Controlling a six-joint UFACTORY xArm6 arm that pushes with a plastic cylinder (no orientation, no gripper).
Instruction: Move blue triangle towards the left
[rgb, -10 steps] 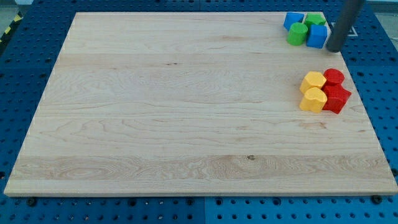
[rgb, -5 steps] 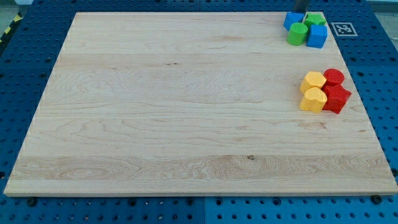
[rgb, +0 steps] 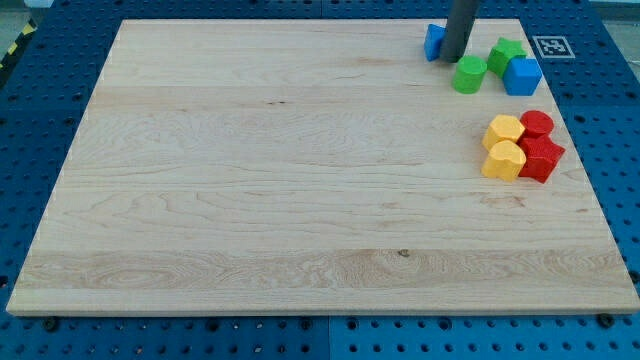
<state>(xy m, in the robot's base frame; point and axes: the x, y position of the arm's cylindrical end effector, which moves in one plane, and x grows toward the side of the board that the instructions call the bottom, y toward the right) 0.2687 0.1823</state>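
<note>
The blue triangle (rgb: 433, 41) lies near the top edge of the wooden board (rgb: 300, 170), partly hidden behind my rod. My tip (rgb: 454, 58) rests on the board right beside it, touching its right side. A green cylinder (rgb: 468, 75) stands just right of and below the tip. A green star-like block (rgb: 506, 53) and a blue cube (rgb: 522, 76) sit further right.
Two yellow blocks (rgb: 504, 146) and two red blocks (rgb: 541, 145) are bunched together near the board's right edge. A black-and-white marker tag (rgb: 551, 46) lies at the top right corner. Blue pegboard (rgb: 40, 90) surrounds the board.
My rod came in from the top right and now stands against the blue triangle, which has slid left out of the cluster. The green cylinder shifted down and slightly left, the blue cube down and right.
</note>
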